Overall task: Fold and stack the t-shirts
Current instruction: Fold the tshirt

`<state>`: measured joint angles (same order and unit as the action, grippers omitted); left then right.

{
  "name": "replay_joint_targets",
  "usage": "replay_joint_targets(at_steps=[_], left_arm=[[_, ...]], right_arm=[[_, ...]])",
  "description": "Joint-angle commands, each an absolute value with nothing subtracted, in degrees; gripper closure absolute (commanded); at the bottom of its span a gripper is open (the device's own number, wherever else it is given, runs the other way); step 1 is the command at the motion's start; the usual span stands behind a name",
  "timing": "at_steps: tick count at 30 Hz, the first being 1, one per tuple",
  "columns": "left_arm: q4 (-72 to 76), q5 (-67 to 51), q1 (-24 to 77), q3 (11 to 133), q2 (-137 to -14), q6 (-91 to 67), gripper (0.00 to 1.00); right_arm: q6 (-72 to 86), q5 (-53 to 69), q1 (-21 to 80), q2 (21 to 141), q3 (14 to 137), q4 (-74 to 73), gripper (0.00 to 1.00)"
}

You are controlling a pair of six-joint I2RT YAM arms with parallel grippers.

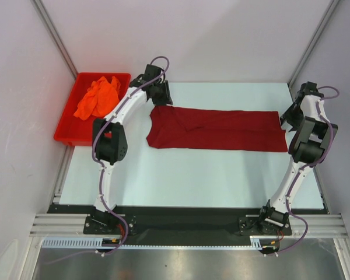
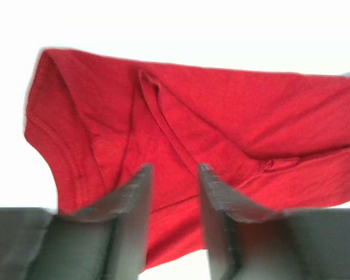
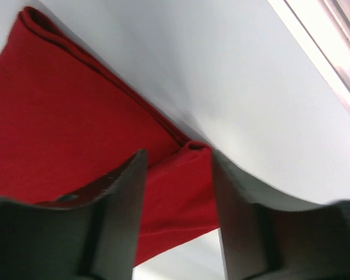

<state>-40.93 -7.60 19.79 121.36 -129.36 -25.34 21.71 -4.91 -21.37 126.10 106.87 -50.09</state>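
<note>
From where I stand, the maroon shirt (image 1: 216,129) lies flat as a long band across the far half of the table (image 1: 192,175), running from about a third of the way in from the left side almost to the right edge. It looks doubled lengthwise, with the sleeves tucked in, so I judge the first fold done and the crosswise fold in hand.

The left gripper (image 2: 174,168) hovers over the collar end of the band. Its jaws stand moderately apart and have hold of nothing; cloth shows in the gap below them. The right gripper (image 3: 175,151) is at the hem end by the right edge, jaws wider apart, with the far hem corner lying in the gap and nothing pinched.

The orange shirt (image 1: 98,96) sits crumpled in the red bin (image 1: 64,131) just off the far left corner, untouched.

The next move, I think, calls for one or both grippers to come down, close on all the layers at an end, and carry that end over toward the other, keeping the edges lined up.

Some things I cannot settle. Both wrist views are soft, and neither shows whether the fingertips touch the cloth or hang just above it. From overhead the arms' own bodies cover the fingers. How many layers lie at the hem corner is hard to make out.
</note>
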Motion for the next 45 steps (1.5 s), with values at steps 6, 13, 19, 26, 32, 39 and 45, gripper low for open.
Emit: replay_joint_targets(at_steps=[6, 13, 19, 26, 32, 39, 45], left_arm=[[-40.2, -4.0, 18.4, 129.2, -126.9, -23.8, 0.33], [-37.0, -6.1, 18.5, 107.6, -112.3, -22.2, 0.39], [-32.3, -8.6, 18.4, 84.6, -100.4, -18.6, 0.39], [-28.3, -9.2, 18.2, 72.1, -97.1, -16.3, 0.33], [-26.7, -9.2, 17.5, 68.2, -98.0, -15.9, 0.38], [-25.7, -9.6, 16.3, 66.9, -101.2, -16.4, 0.47], [-26.2, -9.1, 15.8, 67.1, -103.9, -16.5, 0.54]], right_arm=[[18.6, -8.3, -19.7, 120.0, 109.2, -54.0, 0.34], [18.0, -1.1, -11.2, 112.0, 104.2, -52.7, 0.27], [19.1, 12.8, -0.6, 110.8, 101.6, -48.3, 0.28], [23.9, 21.3, 14.0, 115.4, 99.9, -38.0, 0.22], [32.2, 20.9, 21.9, 123.1, 105.2, -33.9, 0.26], [37.2, 15.3, 24.7, 123.2, 102.6, -31.1, 0.43], [38.2, 13.7, 25.8, 124.2, 101.5, -31.4, 0.46]])
